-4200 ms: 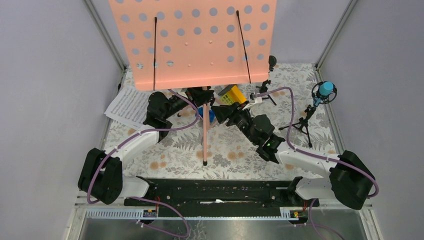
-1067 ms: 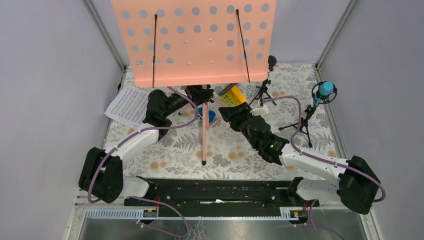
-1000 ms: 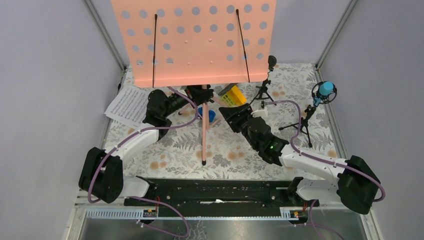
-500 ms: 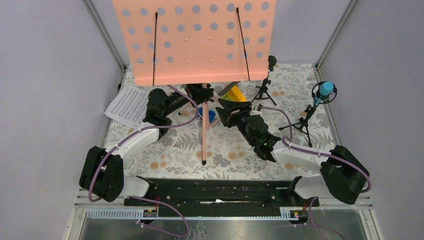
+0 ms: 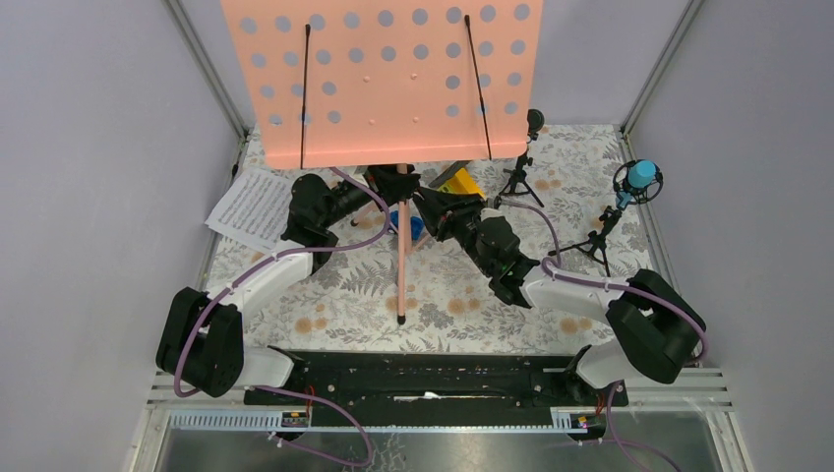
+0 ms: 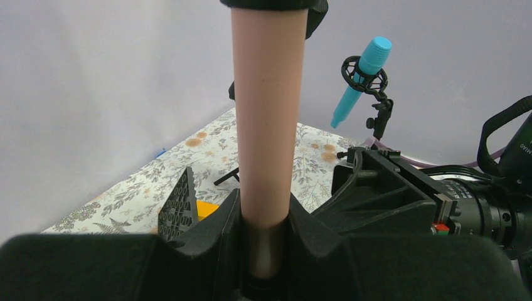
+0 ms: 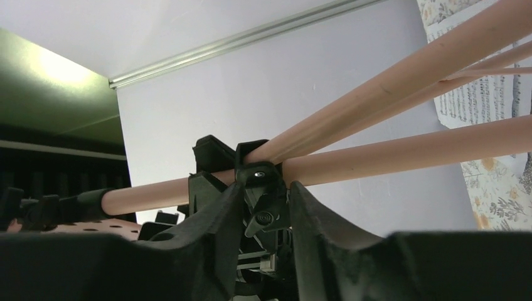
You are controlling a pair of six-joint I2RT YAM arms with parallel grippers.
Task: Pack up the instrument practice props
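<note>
Props on a floral-patterned surface: one pink perforated music stand, two microphones and a sheaf of white sheet music; I cannot count its pages. The stand is upright at the centre back. The black mic stands just right of it and the blue mic near the right wall, each on its own small black tripod. The sheet music lies flat at the left edge, and its printed staves are too small to read. One yellow block and one small blue toy, both partly hidden, sit beside the stand's legs.

My left hand is pressed onto the stand's pole, pinching it between both fingers. My right hand is at the black hub where the pink legs meet, one finger on each side. I cannot tell whether the fingers press on the hub.
</note>
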